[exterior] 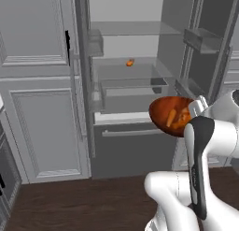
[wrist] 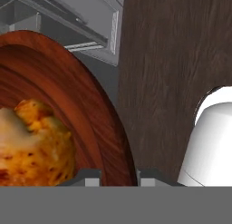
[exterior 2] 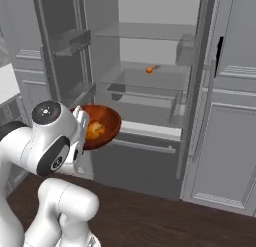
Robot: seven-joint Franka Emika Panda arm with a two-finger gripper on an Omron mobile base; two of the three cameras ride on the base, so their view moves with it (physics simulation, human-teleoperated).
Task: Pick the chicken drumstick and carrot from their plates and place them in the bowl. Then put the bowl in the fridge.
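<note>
The gripper (wrist: 118, 175) pinches the rim of the bowl (exterior: 172, 115), which spreads toward ten o'clock from it in the hand view; the drumstick (wrist: 34, 143) and carrot (exterior: 171, 118) lie inside. The open fridge (exterior: 130, 52) stands just beyond.

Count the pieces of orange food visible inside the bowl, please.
2: a slim orange carrot and a golden chicken drumstick, side by side inside the glossy reddish-brown bowl; others may be hidden.

A small orange item (exterior: 130, 62) lies alone on a glass shelf, toward the back; its kind cannot be made out. The floor (exterior: 84, 204) is dark brown wood planking, its grain running lengthwise in the hand view. Tall grey panelled cabinet doors (exterior: 35, 85) stand at the left in the left base view, and another panelled cabinet (exterior 2: 227, 136) at the right in the right base view.
</note>
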